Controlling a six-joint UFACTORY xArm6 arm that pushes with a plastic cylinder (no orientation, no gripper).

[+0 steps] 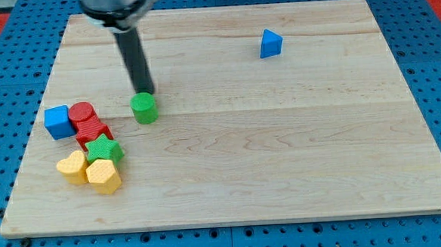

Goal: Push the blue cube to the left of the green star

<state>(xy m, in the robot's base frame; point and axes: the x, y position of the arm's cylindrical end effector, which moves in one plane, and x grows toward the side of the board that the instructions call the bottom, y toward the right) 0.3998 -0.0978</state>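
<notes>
The blue cube [56, 121] sits near the board's left edge, touching a red cylinder [82, 114] on its right. The green star [104, 150] lies below and right of the cube, in a cluster with other blocks. My tip [145, 92] is at the upper edge of a green cylinder [145, 108], well to the right of the blue cube and above right of the star.
A red block [93, 133] lies between the red cylinder and the star. A yellow heart sits below left of the star and a yellow hexagon below it. A blue triangular block [271, 43] is at the upper right. The wooden board [282, 150] ends at blue pegboard.
</notes>
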